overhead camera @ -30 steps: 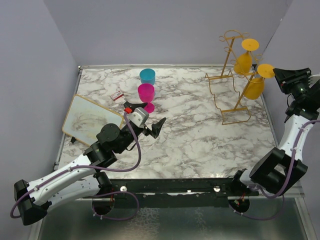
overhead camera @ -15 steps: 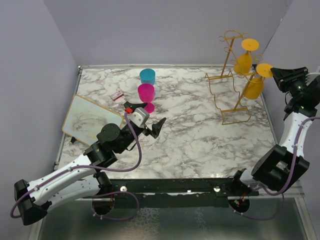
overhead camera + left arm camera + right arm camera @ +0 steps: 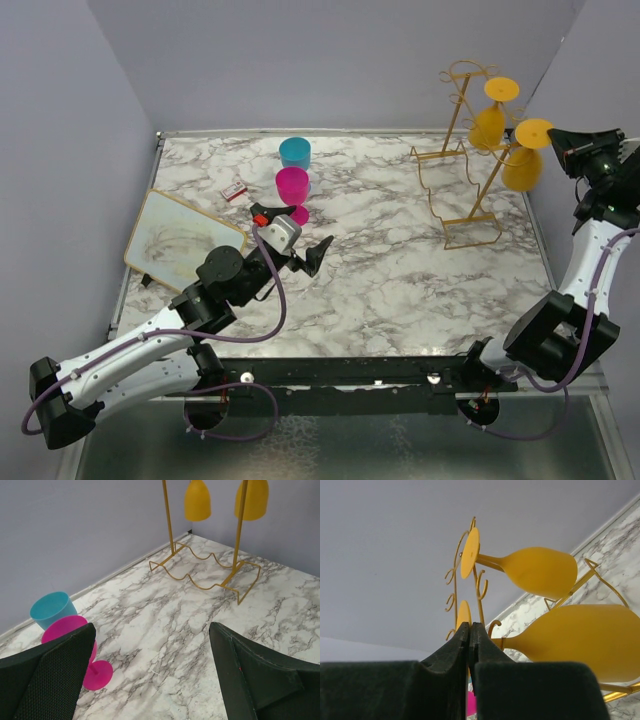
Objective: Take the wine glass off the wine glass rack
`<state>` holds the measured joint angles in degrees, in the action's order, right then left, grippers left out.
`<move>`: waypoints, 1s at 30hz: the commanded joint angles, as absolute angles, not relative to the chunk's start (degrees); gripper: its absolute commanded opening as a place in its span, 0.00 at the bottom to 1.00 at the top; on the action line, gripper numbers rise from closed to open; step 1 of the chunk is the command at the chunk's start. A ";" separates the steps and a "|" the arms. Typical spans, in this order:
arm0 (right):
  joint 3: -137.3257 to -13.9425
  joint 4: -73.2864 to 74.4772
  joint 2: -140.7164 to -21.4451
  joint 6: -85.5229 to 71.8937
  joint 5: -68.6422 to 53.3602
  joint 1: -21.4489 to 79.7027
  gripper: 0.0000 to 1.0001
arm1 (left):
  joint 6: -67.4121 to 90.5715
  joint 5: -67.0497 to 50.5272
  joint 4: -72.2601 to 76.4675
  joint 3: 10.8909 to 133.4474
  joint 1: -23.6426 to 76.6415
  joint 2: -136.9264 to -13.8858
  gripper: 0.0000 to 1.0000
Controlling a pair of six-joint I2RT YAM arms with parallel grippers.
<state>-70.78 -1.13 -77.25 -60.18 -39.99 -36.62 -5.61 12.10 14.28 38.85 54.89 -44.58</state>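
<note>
The gold wire wine glass rack (image 3: 462,150) stands at the back right of the marble table. One yellow wine glass (image 3: 488,125) hangs upside down from its top. A second yellow wine glass (image 3: 522,168) hangs just right of the rack's front post. My right gripper (image 3: 560,142) is shut on that glass's flat foot (image 3: 464,614), with the bowl (image 3: 580,640) to its left. I cannot tell whether the stem still sits in a rack hook. My left gripper (image 3: 318,250) is open and empty, well above the table's middle (image 3: 150,640).
A pink wine glass (image 3: 292,190) and a blue cup (image 3: 295,152) stand at the back centre. A framed board (image 3: 180,238) lies at the left and a small card (image 3: 235,191) beside it. Walls close the left, back and right sides.
My right gripper has moved right and slightly up with the yellow glass's foot, drawing the glass away from the rack's post. The left arm has barely moved.
</note>
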 commanded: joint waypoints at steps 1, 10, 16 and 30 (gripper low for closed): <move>-75.14 4.54 -77.99 -61.41 -37.13 -36.27 0.01 | -5.96 13.10 15.03 38.41 55.04 -44.52 0.99; -77.34 10.00 -77.89 -62.86 -33.37 -36.27 0.01 | -5.87 12.95 15.05 38.37 55.10 -44.94 0.99; -77.69 9.67 -78.58 -63.28 -32.52 -36.32 0.01 | -5.84 12.84 15.03 38.32 55.11 -45.06 0.99; -81.47 9.99 -80.70 -63.94 -30.49 -36.45 0.01 | -5.98 12.88 15.07 38.32 55.16 -45.13 0.99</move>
<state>-77.95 9.87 -80.01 -63.40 -32.64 -36.42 -5.61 12.10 14.31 38.74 54.89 -45.12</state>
